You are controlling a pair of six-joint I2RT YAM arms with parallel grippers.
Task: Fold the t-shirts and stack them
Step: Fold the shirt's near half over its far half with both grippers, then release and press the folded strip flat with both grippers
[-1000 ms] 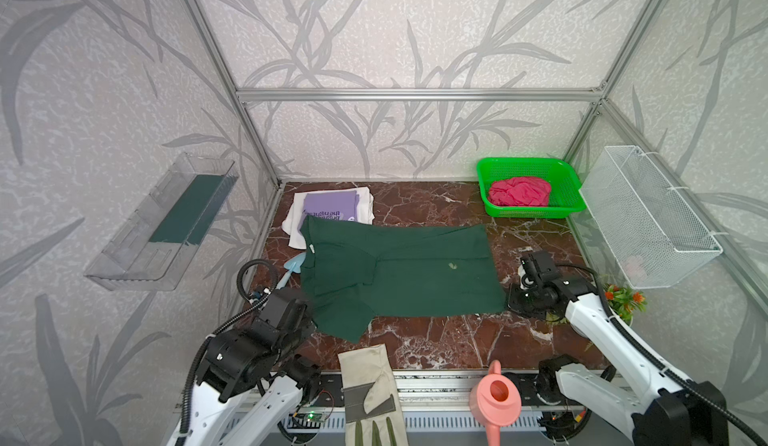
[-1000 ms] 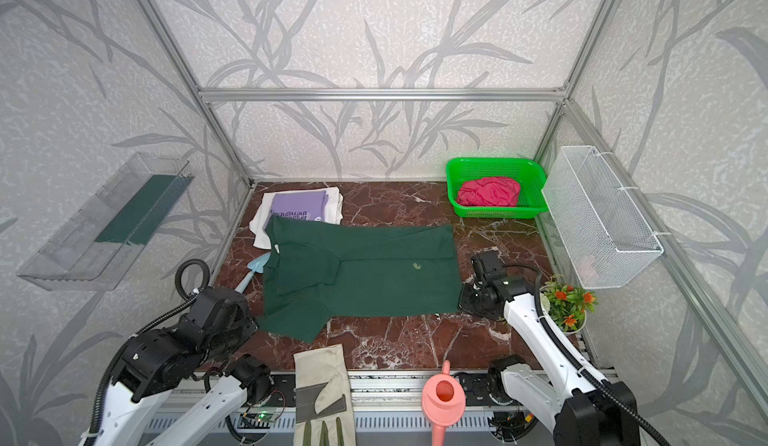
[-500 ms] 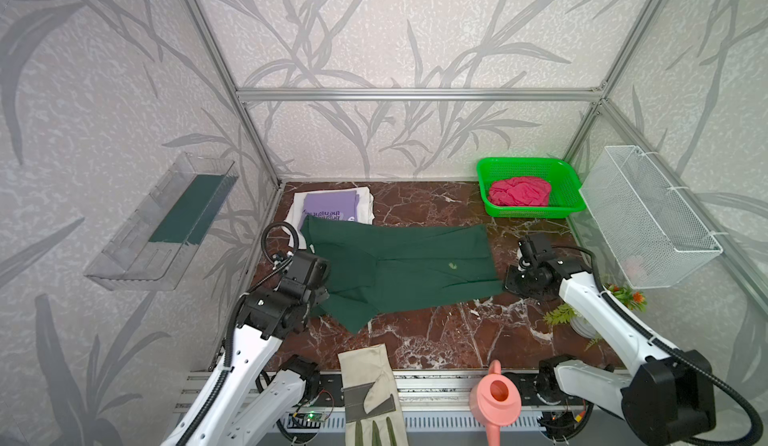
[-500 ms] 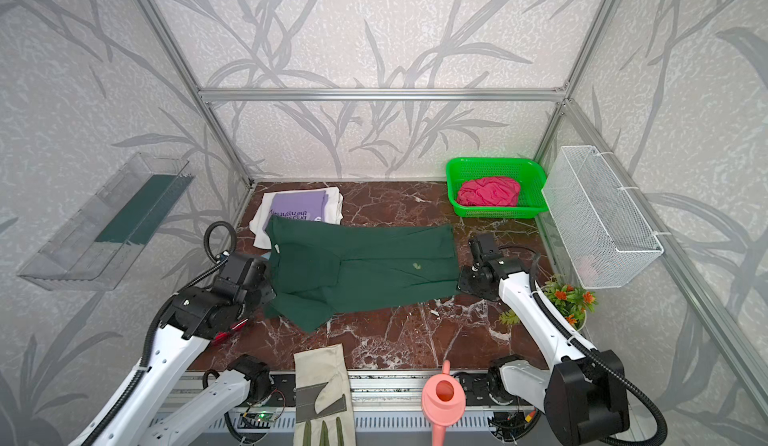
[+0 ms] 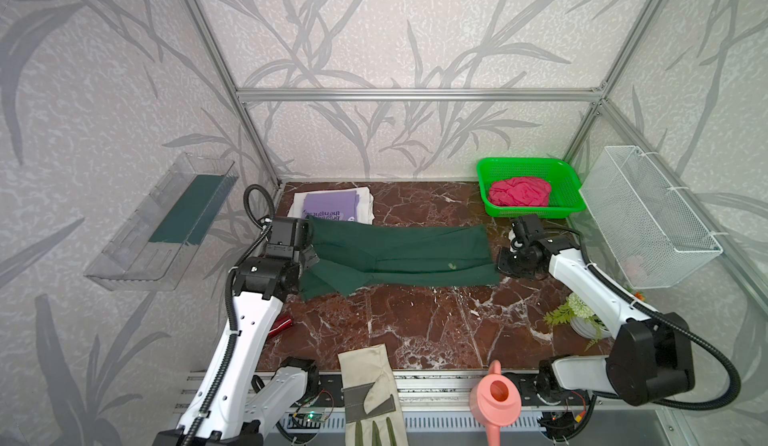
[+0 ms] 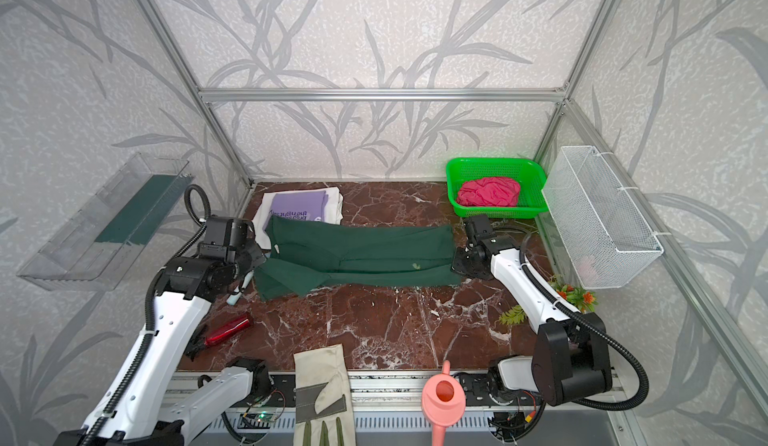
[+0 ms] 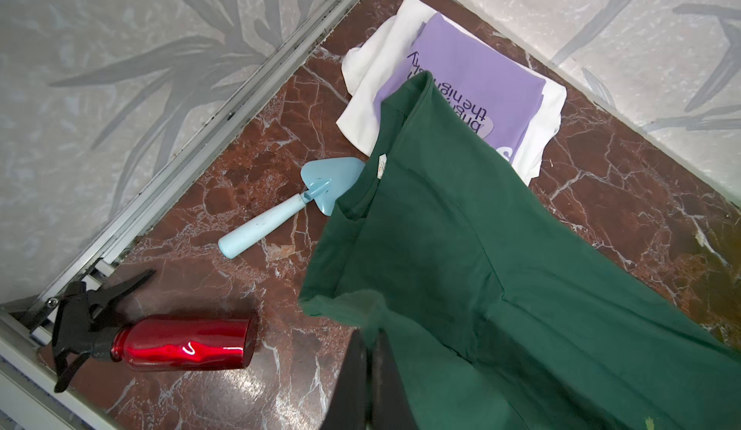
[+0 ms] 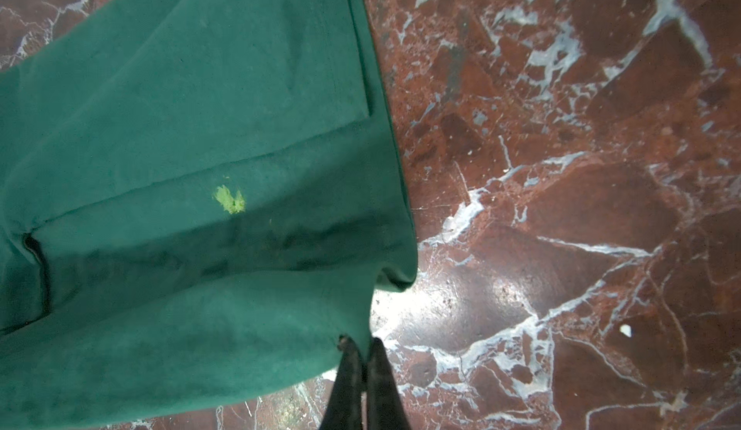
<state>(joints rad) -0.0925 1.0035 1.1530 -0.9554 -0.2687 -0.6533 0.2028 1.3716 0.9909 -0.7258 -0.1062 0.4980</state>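
dark green t-shirt (image 5: 399,256): stretched in a long band, left to right, across the far half of the table (image 5: 415,327); held at both ends; layers overlap lengthwise, with one sleeve flap lying toward the near-left
spot: small light-green spot (image 8: 230,201) on the shirt near its right end
left gripper (image 7: 371,331): closed tight, pinching the green shirt's edge at its left end by the sleeve; cloth is lifted off the table there
right gripper (image 8: 361,343): closed tight on the shirt's right-end corner; hem is raised off the table
lilac t-shirt (image 5: 330,209): folded, dark print, far left corner, on top of the white one; the green shirt's collar end overlaps its near edge
white t-shirt (image 7: 373,71): folded under the lilac one, edges showing around it
pink-red t-shirt (image 5: 519,192): crumpled in the green basket (image 5: 519,167), far right corner
trowel (image 7: 280,207): light blue, flat by the left edge; blade meets the shirt's collar edge, cannot tell if it goes under
spray bottle (image 7: 184,341): red with black trigger, on its side near the left edge, apart from the shirt
glove (image 5: 368,385): beige with grey patches, hanging over the middle of the near edge
watering can (image 5: 494,402): pink, in front of the near edge, right of the glove
plant (image 5: 582,319): small pot by the right edge
wire basket (image 5: 648,219): white, on the right wall
clear tray (image 5: 162,223): on the left wall
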